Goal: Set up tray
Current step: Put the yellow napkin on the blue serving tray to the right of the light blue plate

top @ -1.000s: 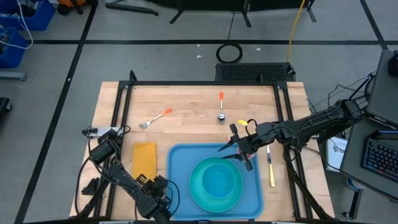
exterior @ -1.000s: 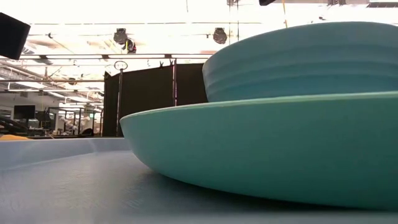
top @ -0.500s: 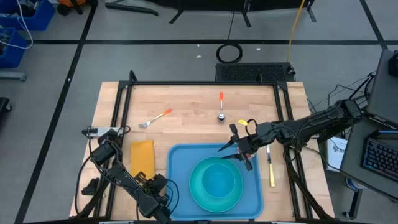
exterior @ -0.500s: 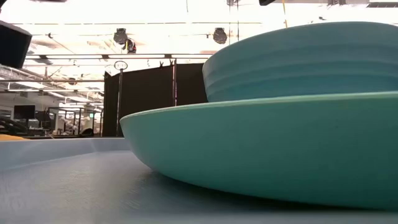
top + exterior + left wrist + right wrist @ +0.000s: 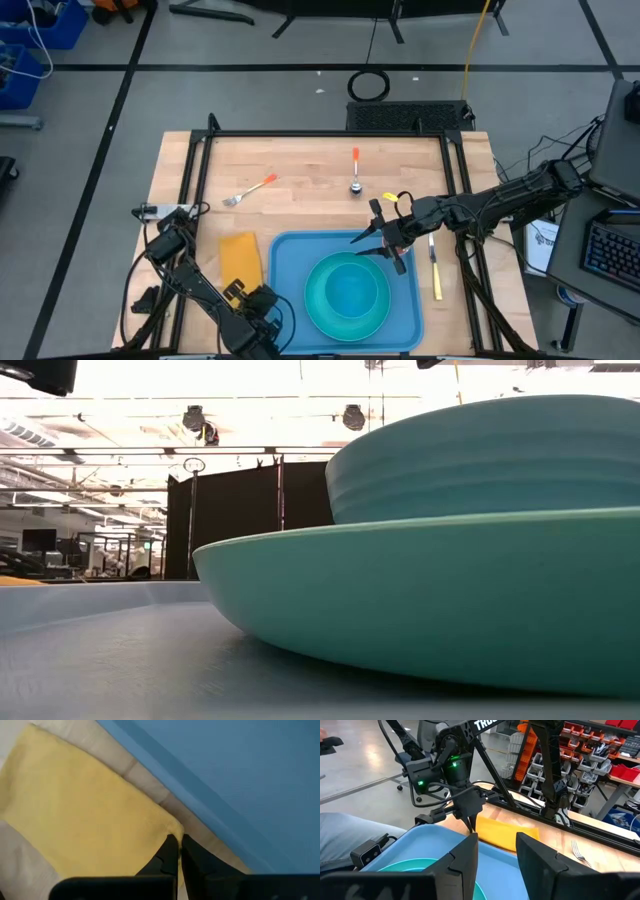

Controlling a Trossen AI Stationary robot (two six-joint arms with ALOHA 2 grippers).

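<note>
Pale wood worktop [image 5: 300, 165] is seen framed by black rails, on grey concrete floor [image 5: 250, 95] crossed by dark lines. The tray [image 5: 290, 255] is set at the near edge, a teal plate [image 5: 347, 292] and bowl carried on it. The left tool [image 5: 176, 851] is clenched on the yellow napkin [image 5: 241, 257]; earlier it was parted, and the napkin has been dragged toward the tray. The right tool [image 5: 496, 851] is held released over the tray's far edge.

Blue tray [image 5: 291, 262]; teal plate [image 5: 347, 297] and bowl [image 5: 352, 287] under the right pincer [image 5: 388, 243]; yellow napkin [image 5: 85, 820] at the black left pincer [image 5: 175, 851]; orange-handled fork [image 5: 250, 190].
</note>
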